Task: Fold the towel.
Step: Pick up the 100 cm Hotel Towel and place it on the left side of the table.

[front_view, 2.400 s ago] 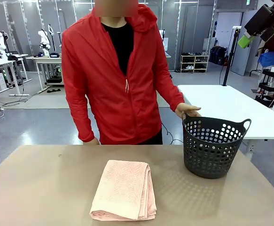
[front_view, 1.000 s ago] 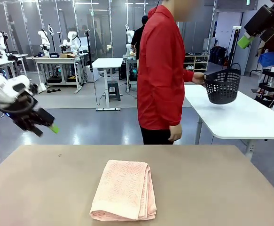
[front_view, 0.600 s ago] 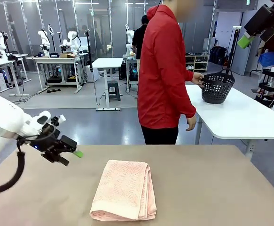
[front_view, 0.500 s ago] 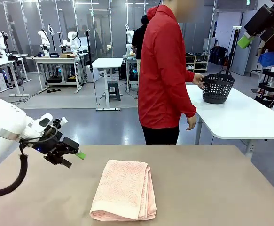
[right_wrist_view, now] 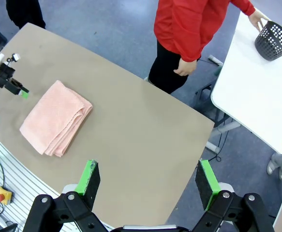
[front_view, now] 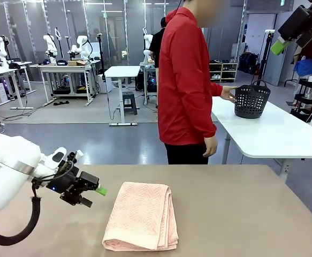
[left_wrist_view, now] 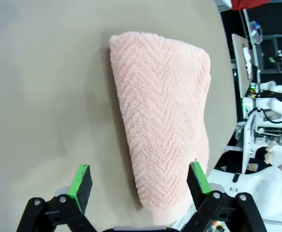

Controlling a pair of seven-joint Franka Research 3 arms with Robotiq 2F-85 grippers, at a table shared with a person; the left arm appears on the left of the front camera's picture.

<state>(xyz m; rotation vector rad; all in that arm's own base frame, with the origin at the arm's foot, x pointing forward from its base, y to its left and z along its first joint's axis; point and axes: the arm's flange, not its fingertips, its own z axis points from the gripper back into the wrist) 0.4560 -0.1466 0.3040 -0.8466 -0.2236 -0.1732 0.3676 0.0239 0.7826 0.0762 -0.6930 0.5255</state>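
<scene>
- Towel (front_view: 142,216): pale salmon-pink terry, herringbone texture, lies folded in a thick oblong on the tan desk (front_view: 241,214), near-centre, long axis running near-to-far. Stacked layer edges show along its right side & near end in front view.
- Left hand (front_view: 93,194): hovers low over the desk just left of the towel, not touching it. Fingers spread wide, nothing between them; green pad tip points toward the towel's left edge.
- Left wrist view: the towel (left_wrist_view: 162,116) lies ahead of the left hand (left_wrist_view: 140,182), one end of it down between the two green pads. Gap is wide, pads clear of the cloth as far as I can tell.
- Right hand (front_view: 295,29): raised high at top right of front view, well apart from the desk & towel. Green pad visible; opening can't be judged from that view.
- Right wrist view: looks down from high up. Right hand (right_wrist_view: 148,181) fingers stand wide apart, empty. Towel (right_wrist_view: 56,117) small on the left part of the desk (right_wrist_view: 131,125), left arm's hand (right_wrist_view: 15,86) just beside it.
- Person in red jacket (front_view: 185,85) stands beyond the far edge of the desk, turned side-on toward the right. One hand (front_view: 228,94) reaches to a dark perforated basket (front_view: 250,100) with a handle, which sits on a white table (front_view: 273,128) off to the far right. Other hand (front_view: 210,146) hangs at the side.
- Basket is well apart from the towel.
</scene>
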